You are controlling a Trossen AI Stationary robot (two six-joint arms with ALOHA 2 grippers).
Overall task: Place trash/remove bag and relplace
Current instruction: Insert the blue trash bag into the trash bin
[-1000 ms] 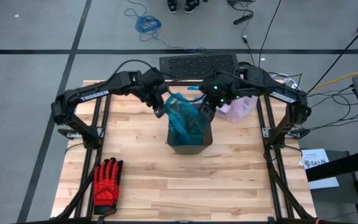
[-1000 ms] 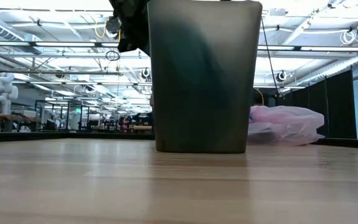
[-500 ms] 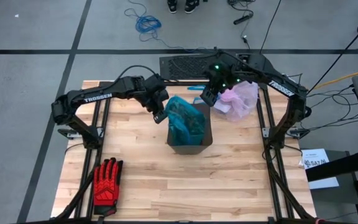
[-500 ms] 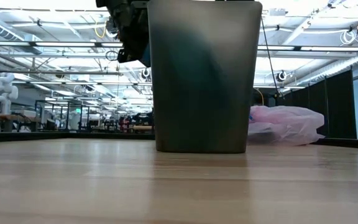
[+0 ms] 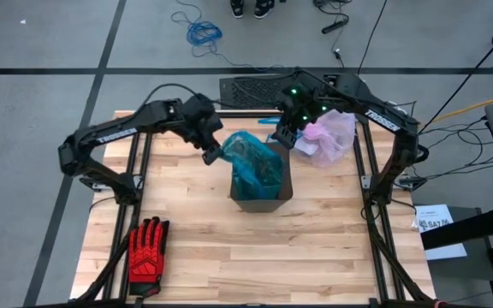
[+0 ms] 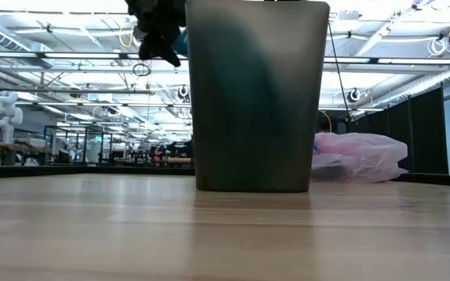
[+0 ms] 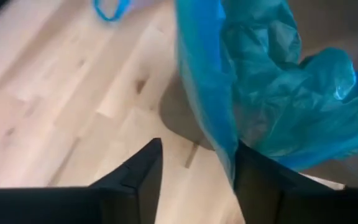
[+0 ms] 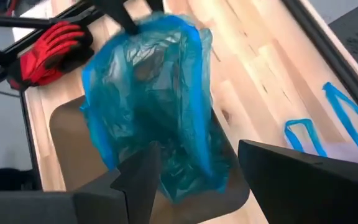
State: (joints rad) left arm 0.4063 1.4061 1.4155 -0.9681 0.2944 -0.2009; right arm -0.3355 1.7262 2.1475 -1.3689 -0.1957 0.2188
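A dark bin [image 5: 262, 204] stands mid-table, and a teal-blue plastic bag [image 5: 257, 162] is bunched up out of its top. My left gripper [image 5: 211, 155] is open at that bag's left edge, above the bin's left rim. My right gripper [image 5: 284, 137] hovers open over the bin's far rim, with the teal bag [image 8: 148, 93] ahead of its fingers. The pale pink bag [image 5: 328, 137] lies crumpled on the table at the far right, behind the bin [image 6: 256, 94]. No trash shows; it is hidden or out of view. My left gripper [image 7: 194, 174] stands open with the teal bag's hanging edge [image 7: 227, 155] right beside the inner side of one finger [image 7: 253, 177]. I cannot tell whether the two touch. Only table shows between the fingers.
A red-and-black work glove [image 5: 146, 252] lies near the front left corner. A black perforated mat [image 5: 272, 88] sits behind the table's far edge. Blue tape loops [image 8: 328, 124] mark the wood near the pink bag. Bare wood lies in front of the bin.
My right gripper has drawn back from over the bin toward the far edge, uncovering the pink bag. My left gripper has shifted slightly toward the table's left edge, and the teal bag's left edge now reaches farther left.
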